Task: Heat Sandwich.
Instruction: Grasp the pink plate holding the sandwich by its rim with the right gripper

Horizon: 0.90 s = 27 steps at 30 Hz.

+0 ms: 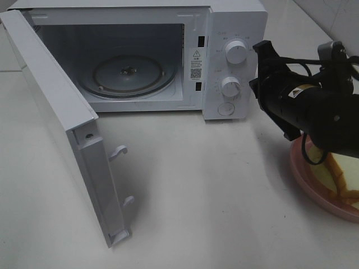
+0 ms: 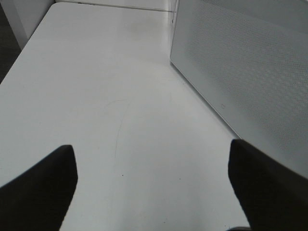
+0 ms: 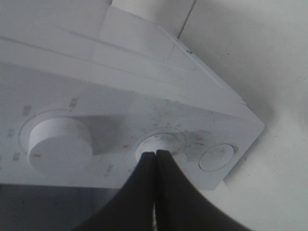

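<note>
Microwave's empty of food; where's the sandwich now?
In the exterior high view, the sandwich lies on the pink plate at the lower right, partly hidden under the right arm.

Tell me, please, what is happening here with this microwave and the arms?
The white microwave oven stands with its door swung open and its glass turntable empty. The white-bread sandwich is not yet inside: it lies on the round pink plate, partly under the right arm. The right gripper, shut, points at the lower dial. The left gripper hangs open beside the oven.
</note>
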### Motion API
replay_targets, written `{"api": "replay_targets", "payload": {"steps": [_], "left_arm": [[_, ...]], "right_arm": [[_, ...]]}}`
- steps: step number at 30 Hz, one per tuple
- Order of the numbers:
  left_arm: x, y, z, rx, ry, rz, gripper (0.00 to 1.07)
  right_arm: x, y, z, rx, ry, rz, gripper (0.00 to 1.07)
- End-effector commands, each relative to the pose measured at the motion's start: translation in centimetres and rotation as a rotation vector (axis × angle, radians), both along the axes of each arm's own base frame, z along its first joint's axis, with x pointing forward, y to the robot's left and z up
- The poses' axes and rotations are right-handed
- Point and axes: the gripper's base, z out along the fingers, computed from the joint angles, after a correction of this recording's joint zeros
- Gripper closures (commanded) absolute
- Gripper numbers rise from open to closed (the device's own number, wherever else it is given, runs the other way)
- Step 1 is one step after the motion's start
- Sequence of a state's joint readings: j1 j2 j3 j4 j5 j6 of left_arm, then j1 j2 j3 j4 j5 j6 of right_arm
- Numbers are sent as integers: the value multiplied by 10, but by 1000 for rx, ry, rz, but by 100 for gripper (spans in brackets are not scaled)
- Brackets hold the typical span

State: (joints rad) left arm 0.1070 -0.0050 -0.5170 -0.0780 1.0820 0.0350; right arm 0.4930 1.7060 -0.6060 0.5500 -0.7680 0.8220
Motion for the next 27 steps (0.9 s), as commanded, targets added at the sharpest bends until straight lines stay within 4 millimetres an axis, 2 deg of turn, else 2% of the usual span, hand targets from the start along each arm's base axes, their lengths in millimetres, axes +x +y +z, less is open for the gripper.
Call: {"api": "replay_targets", "payload": {"steps": [1,3,13,14,17,18,20,23,25,26,27], "left_arm": [[-2,0,0,-3,-27,5,26],[-2,0,0,-3,-27,5,26],[-2,0,0,-3,-27,5,26],[-2,0,0,-3,-27,5,26],[-2,0,0,-3,-27,5,26],[-2,0,0,-3,-27,5,26],[-2,0,0,-3,-27,5,26],[-2,0,0,-3,-27,5,26],[-2,0,0,-3,-27,5,26],[-2,0,0,-3,-27,5,26],[-2,0,0,-3,-27,5,26]], "right_arm": [[-7,1,15,-146,13,117,104],[-14,2,24,-252,24,209,104],[-30,6,44,-466,52,457,102],[-33,9,48,-514,77,545,101],[-34,14,52,-559,103,638,100],[-33,20,57,-611,115,735,99],[-34,24,62,-645,134,821,98],[-33,28,71,-684,151,901,94],[-32,29,77,-718,160,942,89],[-33,30,83,-768,192,1006,83],[-33,30,83,-768,192,1006,83]]}}
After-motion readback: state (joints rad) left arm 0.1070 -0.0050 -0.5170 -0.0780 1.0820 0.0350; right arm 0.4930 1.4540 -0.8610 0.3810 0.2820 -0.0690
